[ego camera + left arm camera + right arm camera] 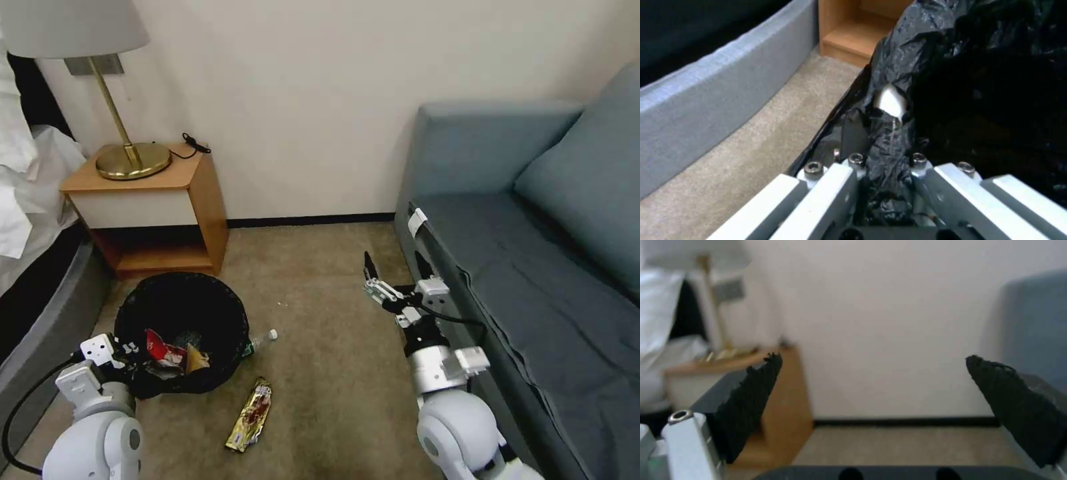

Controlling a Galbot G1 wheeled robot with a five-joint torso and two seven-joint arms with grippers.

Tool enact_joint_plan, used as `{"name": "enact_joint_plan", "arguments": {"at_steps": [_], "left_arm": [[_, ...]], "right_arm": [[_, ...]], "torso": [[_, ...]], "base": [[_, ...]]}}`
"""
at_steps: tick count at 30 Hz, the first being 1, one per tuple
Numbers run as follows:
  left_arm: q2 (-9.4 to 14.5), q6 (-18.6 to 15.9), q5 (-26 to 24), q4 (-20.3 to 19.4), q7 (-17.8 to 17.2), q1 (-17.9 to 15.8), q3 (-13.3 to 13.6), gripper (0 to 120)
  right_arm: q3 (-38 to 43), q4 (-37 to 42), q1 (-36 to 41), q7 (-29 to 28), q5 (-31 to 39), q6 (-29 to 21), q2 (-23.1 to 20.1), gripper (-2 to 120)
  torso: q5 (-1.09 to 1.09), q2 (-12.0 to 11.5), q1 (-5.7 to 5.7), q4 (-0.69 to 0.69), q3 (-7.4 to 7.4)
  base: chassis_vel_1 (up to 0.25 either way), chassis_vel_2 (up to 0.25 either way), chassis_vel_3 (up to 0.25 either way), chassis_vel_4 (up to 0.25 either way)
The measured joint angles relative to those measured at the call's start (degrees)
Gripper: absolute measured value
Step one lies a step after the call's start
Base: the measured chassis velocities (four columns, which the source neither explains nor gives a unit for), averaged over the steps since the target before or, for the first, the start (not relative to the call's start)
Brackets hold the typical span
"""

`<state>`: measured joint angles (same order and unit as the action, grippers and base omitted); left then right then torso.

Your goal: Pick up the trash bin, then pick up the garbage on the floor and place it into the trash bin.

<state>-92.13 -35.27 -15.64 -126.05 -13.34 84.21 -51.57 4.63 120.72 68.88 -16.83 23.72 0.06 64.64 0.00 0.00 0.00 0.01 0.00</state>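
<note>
My left gripper is pinching the crinkly black rim of the round trash bin; my right gripper is hovering spread, well apart from the shiny gold wrapper, seemingly flat on carpet.

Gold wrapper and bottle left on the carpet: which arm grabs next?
Probably right. The right hand is open and holds nothing, raised over the carpet by the sofa. The left hand is shut on the trash bin rim. The gold wrapper and bottle lie between them.
</note>
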Motion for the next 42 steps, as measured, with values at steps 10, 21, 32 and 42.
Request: {"name": "enact_joint_plan", "arguments": {"at_steps": [10, 21, 32, 42], "left_arm": [[0.0, 0.22, 0.12, -0.36, 0.1, 0.68, -0.16, 1], [-0.01, 1.0, 0.59, 0.12, 0.22, 1.08, -0.55, 1], [-0.01, 1.58, 1.38, 1.66, 0.42, 0.63, -0.17, 1], [-0.01, 2.27, 1.35, 2.13, 0.49, 0.88, -0.51, 1]], "right_arm": [[-23.05, -15.64, -26.73, -6.62, 17.02, -18.69, -5.5, 100], [-53.87, -41.6, -47.55, 4.19, 17.52, -15.55, 3.52, 100], [-69.1, -63.7, -51.91, 18.82, 5.72, -0.43, 12.99, 100], [-70.85, -76.84, -50.49, 29.01, -5.02, 9.96, 18.61, 100]], "torso": [[0.0, 0.0, 0.0, 0.0, 0.01], [0.0, 0.0, 0.0, 0.0, 0.01], [-0.02, 0.0, 0.0, -0.01, 0.0], [0.0, 0.0, 0.0, 0.0, 0.0]], "base": [[0.024, -0.021, -0.028, 0.009], [0.0, 0.0, 0.0, 0.0], [0.0, 0.0, 0.0, 0.0], [0.0, 0.0, 0.0, 0.0]]}}
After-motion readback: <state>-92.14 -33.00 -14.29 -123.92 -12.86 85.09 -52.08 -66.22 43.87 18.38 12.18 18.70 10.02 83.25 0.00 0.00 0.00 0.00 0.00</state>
